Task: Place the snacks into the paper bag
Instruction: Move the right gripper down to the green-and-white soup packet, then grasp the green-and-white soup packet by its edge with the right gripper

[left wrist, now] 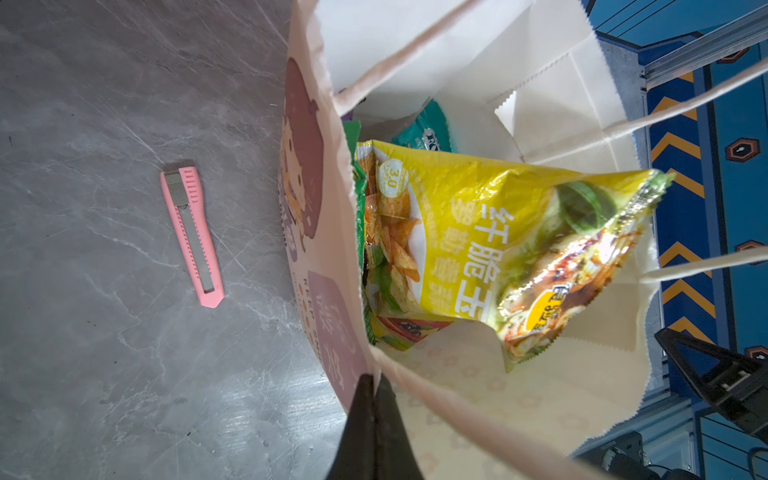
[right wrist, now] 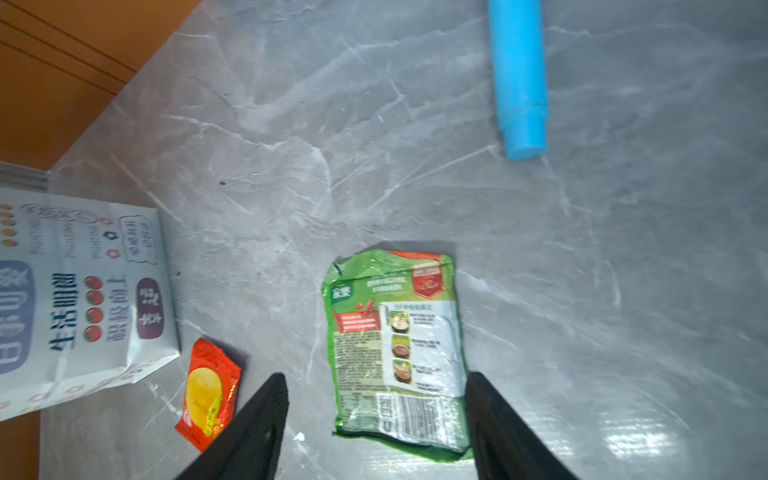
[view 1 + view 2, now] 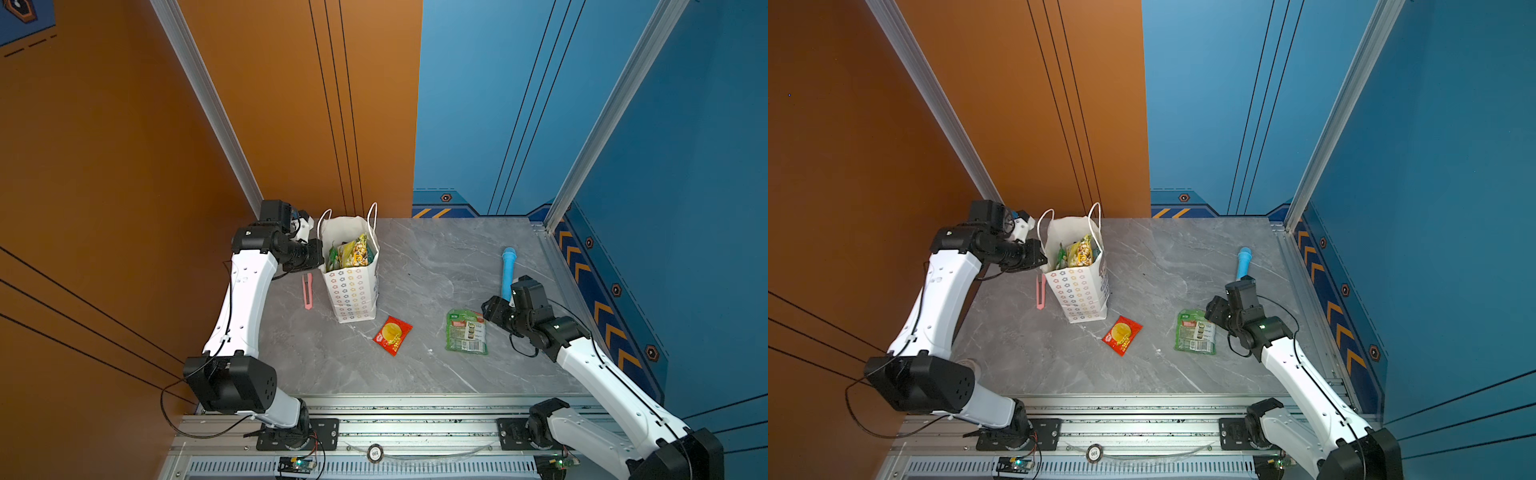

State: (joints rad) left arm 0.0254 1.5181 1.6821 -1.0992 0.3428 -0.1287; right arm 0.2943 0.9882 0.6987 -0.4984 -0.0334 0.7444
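- The left gripper (image 1: 371, 380) has its fingers pressed together on the rim of the paper bag (image 3: 351, 291), which stands upright left of centre in both top views. If that pinch slips or tugs sideways, the thin paper could tear or the bag could tip (it looks loaded high with packets).
- A yellow packet (image 1: 498, 249) lies slantwise across the bag's mouth, with one end near the rim. In my judgement it could block the next snack, which might then rest on top or slide back out.
- The right gripper (image 2: 376, 376) is spread wide and holds nothing. It hangs over the green packet (image 2: 395, 353), which lies flat on the table (image 3: 436, 257), right of centre in both top views.
- That packet is flat and glossy, so closing fingers may skate over the film or push it along. Too shallow a descent would close on air, and too deep a one would scrape the table.
- The red packet (image 2: 210, 390) lies near the bag's foot, at the lower left of the right wrist view. A low carry toward the bag could sweep it away or bump the bag.
- The blue cylinder (image 2: 519, 83) (upper right of that view) and the pink cutter (image 1: 193, 237) beside the bag are not snacks. Grabbing either would be a mistake.
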